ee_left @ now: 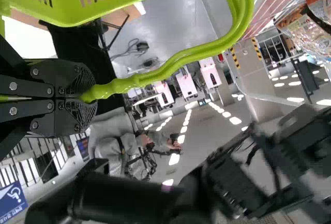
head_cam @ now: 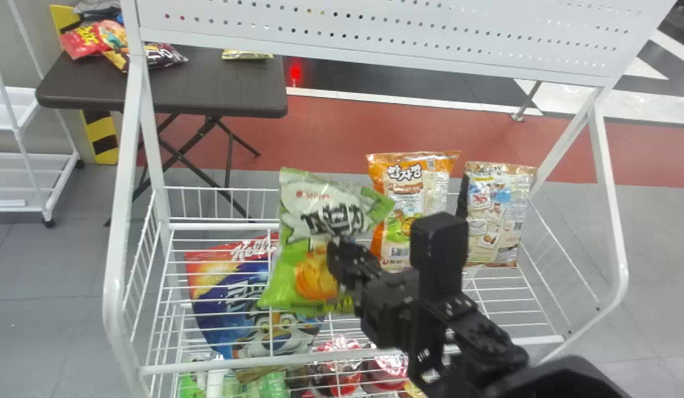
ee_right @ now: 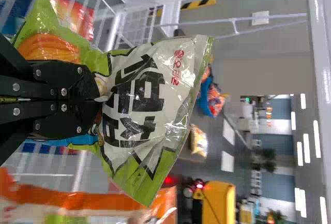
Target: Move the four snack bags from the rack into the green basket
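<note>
A dark folding table [head_cam: 225, 91] stands on crossed legs and supports a red packet [head_cam: 79, 42] and a gold packet [head_cam: 247, 55]. A white wheeled shelf unit [head_cam: 18, 130] is positioned left of the table, near a yellow-and-black striped panel [head_cam: 101, 135].

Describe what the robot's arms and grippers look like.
The left gripper and right gripper are black, with flat bars and round silvery screw heads; the left one's tips look finely ridged. The right arm is black too, made of chunky segments with a boxy, rounded-edged block.
</note>
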Available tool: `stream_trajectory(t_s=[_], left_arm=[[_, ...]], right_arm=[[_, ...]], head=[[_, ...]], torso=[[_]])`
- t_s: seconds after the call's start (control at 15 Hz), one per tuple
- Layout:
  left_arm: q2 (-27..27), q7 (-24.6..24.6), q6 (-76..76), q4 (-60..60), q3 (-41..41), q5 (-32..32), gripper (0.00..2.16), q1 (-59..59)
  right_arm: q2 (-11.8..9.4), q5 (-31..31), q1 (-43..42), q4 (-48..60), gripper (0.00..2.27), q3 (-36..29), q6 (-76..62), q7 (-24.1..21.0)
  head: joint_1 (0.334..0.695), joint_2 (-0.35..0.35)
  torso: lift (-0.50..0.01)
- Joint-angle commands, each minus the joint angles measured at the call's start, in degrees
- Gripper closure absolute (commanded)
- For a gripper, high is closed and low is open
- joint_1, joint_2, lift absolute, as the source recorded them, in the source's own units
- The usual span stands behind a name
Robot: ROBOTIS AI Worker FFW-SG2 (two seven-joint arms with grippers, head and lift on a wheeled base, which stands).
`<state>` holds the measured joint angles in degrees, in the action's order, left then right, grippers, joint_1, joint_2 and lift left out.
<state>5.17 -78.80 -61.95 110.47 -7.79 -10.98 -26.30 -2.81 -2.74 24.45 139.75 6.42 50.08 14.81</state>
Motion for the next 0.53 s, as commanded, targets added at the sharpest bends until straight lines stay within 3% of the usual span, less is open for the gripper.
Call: stream_trajectory(t_s=[0.0, 0.13, 0.47], left_arm=[[-0.1, 0.1, -1.6, 0.0, 0.1, 0.5, 1.49, 0.1], [-0.2, 0.3, -2.5, 0.0, 0.1, 0.8, 1.49, 0.0], [-0.3, 0.4, -3.0, 0.2, 0.1, 1.1, 1.48, 0.0]], right_arm=[[0.0, 0.5, 7.3, 9.7, 2.24, -3.1, 9.3, 2.3], [0.0, 1.7, 10.3, 15.0, 2.24, -6.8, 20.4, 5.2], [-0.1, 2.0, 16.2, 18.5, 2.24, -13.1, 34.3, 10.4]], head=[[0.695, -0.303], [0.695, -0.348], [0.695, -0.350]], torso=[[0.000], [0.000], [0.000]])
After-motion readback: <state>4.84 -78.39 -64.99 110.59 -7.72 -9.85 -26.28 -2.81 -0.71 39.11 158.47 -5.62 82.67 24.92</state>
